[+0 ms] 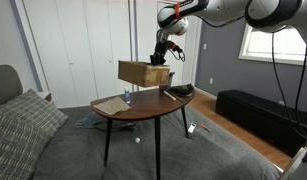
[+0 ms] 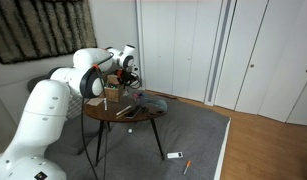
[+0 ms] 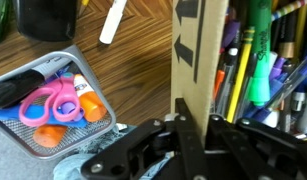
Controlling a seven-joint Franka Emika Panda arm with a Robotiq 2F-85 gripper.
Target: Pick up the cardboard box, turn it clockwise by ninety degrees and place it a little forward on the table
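The brown cardboard box (image 1: 141,72) hangs just above the far side of the round wooden table (image 1: 143,110). My gripper (image 1: 165,60) grips its right end from above. In the wrist view the fingers (image 3: 193,135) are shut on the box's upright cardboard wall (image 3: 198,50). Several pens and markers (image 3: 255,60) lie inside the box. In an exterior view the gripper (image 2: 126,68) is above the table (image 2: 128,112), and the box is plainly visible.
A mesh tray (image 3: 53,105) with pink scissors sits on the table beside the box, also seen in an exterior view (image 1: 178,92). A white marker (image 3: 113,20) lies on the wood. A flat tan sheet (image 1: 111,105) lies near the front-left edge. A black bench (image 1: 263,112) stands by the wall.
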